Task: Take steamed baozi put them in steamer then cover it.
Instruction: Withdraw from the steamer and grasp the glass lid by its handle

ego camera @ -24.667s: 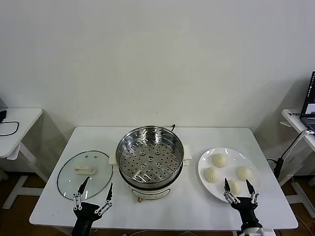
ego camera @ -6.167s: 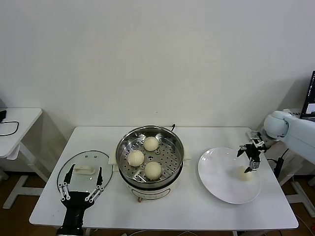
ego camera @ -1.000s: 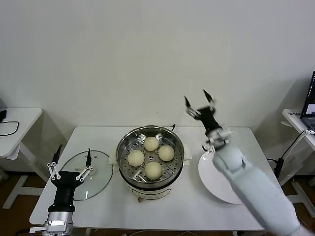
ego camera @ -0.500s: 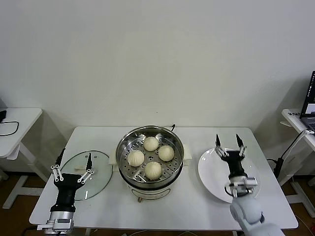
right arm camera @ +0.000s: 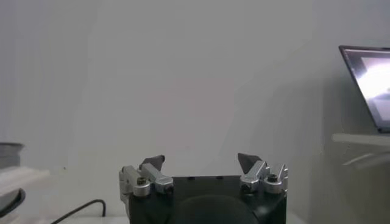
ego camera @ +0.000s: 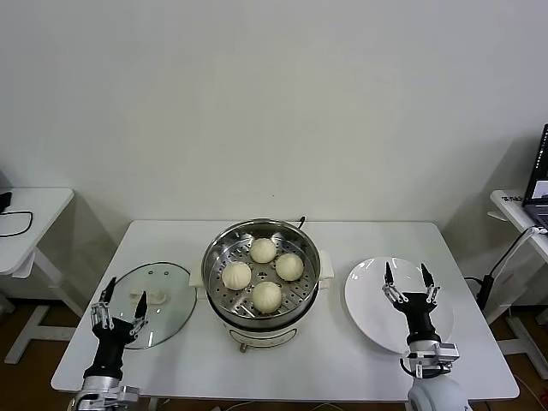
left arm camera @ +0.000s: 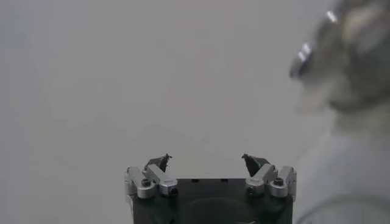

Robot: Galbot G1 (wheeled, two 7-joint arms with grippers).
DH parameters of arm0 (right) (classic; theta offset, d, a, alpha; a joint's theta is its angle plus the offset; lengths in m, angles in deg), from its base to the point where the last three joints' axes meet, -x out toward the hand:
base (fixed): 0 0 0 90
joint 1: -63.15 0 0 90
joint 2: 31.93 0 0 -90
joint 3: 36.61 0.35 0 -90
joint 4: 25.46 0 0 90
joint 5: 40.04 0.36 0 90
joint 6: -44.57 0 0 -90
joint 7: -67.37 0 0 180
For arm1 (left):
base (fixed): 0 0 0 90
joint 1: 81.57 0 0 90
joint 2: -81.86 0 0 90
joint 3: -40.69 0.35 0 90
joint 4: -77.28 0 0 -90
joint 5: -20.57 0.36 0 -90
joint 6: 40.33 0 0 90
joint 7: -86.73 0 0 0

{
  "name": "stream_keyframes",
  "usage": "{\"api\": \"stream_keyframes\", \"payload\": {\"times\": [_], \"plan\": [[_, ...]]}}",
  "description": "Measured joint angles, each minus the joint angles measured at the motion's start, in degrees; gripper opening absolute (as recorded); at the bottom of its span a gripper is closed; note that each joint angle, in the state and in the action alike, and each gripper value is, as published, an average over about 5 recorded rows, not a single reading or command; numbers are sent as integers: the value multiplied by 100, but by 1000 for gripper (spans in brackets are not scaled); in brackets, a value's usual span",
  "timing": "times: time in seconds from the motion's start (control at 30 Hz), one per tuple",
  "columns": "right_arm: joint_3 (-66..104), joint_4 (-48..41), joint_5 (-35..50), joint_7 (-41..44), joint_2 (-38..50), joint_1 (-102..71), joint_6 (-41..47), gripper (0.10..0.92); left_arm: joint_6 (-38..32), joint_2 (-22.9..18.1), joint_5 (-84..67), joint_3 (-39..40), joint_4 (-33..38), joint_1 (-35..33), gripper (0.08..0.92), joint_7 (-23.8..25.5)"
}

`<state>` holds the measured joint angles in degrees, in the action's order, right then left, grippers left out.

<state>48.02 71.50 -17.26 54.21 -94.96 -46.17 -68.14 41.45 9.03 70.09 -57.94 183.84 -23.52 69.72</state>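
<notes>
Sitting on the white surface point(ego camera: 342, 360), the shiny metal steamer point(ego camera: 260, 272) holds all four soft, round steamed baozi point(ego camera: 266, 295) on its tray full of holes. I think the cover point(ego camera: 148, 304) goes on next. It is flat, round, clear glass and lies left of the steamer, just beyond my left gripper point(ego camera: 119, 310); its white handle runs sideways. My right gripper point(ego camera: 405, 283) waits over the smooth white plate point(ego camera: 364, 300). Both my hands have wide fingers and hold nothing.

Left claw point(left arm camera: 207, 163) spread wide, empty, facing blank wall point(left arm camera: 152, 79).
</notes>
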Motion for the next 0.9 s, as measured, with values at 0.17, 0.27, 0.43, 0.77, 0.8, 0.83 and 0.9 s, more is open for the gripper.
{"api": "stream_keyframes", "payload": {"times": [0.17, 0.27, 0.43, 0.77, 0.8, 0.83, 0.9], "plan": [[24, 2, -14, 26, -54, -98, -4, 823, 68, 17, 1026, 26, -416, 148, 823, -68], [54, 3, -26, 45, -94, -144, -11, 823, 88, 27, 1454, 45, -660, 261, 823, -115], [73, -1, -57, 82, -157, -217, -22, 823, 116, 73, 1976, 71, -1075, 506, 823, -195], [60, -64, -164, 121, -260, -258, -32, 823, 124, 185, 2517, 151, -1899, 1114, 823, -250], [60, -71, -171, 124, -267, -260, -33, 823, 124, 196, 2544, 157, -1971, 1170, 823, -252], [60, -80, -178, 125, -274, -262, -33, 823, 123, 204, 2569, 164, -2036, 1223, 823, -254], [60, -99, -194, 129, -286, -264, -33, 823, 120, 215, 2610, 185, -2149, 1318, 823, -255]]}}
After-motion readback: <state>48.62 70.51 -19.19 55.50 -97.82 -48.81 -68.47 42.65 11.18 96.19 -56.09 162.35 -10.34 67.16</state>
